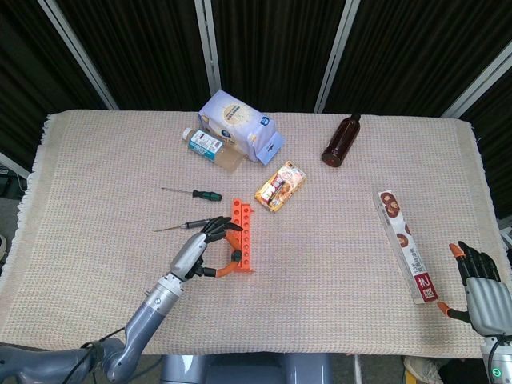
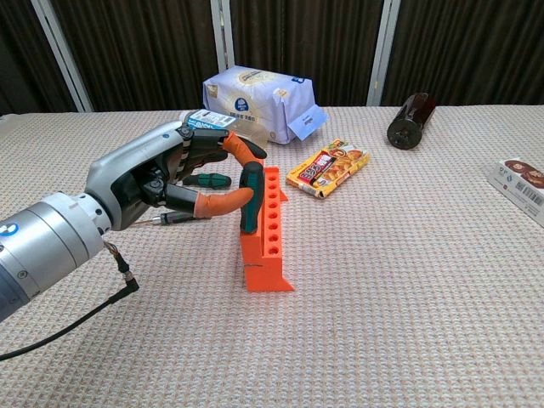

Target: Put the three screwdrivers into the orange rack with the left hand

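Screwdriver seated in rack

Left hand pinches the green-handled screwdriver, which stands upright in the orange rack mid-table. Two more screwdrivers lie on the cloth toward the left edge. Right hand rests at the near right corner, fingers spread, holding nothing.

Print shows on the white bag and snack packet, but none is legible.
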Tool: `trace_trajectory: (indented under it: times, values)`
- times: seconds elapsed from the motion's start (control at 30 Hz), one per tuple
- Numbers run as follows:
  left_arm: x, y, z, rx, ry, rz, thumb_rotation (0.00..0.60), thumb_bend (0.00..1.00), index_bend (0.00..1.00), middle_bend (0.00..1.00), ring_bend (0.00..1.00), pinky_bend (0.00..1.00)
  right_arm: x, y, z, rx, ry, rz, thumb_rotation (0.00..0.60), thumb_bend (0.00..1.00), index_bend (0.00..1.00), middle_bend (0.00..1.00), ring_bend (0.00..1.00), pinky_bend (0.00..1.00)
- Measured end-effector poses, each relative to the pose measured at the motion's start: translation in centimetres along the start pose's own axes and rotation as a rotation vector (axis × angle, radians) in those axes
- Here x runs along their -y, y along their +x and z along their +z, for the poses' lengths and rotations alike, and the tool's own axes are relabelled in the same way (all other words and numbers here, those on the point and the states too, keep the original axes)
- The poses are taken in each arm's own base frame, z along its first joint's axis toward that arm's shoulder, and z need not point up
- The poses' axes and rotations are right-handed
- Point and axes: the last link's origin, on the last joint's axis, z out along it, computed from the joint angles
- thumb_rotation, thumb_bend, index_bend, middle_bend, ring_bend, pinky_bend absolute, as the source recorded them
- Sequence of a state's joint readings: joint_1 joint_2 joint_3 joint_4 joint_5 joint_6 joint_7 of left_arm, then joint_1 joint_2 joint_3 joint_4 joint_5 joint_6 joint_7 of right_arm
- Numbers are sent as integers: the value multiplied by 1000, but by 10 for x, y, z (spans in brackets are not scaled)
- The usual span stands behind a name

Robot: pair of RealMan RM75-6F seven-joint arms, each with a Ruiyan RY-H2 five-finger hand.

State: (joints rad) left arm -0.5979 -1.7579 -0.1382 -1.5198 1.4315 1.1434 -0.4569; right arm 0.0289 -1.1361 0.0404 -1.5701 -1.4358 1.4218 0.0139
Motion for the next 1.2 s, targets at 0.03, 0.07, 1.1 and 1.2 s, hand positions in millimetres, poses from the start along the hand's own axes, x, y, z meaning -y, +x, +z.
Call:
trace_trajectory:
  times: [0.03,0.07,1.1,1.2]
  values:
    - [0,0,0,0,0,3,600,463,681,207,56,0,0,0,0,0,0,0,600,0,20,0,0,20]
    - [0,0,-1,0,-1,7,600,463,670,205,54,0,0,0,0,1,-1,1,600,0,20,0,0,21]
    - [-2,5,-5,-26,-39,71,592,461,410,140,0,0,-2,-2,2,7,-5,5,600,0,20,0,0,22]
    - [0,3,-7,-13,-31,70,591,461,411,140,0,0,-2,-2,2,7,-7,4,600,0,20,0,0,22]
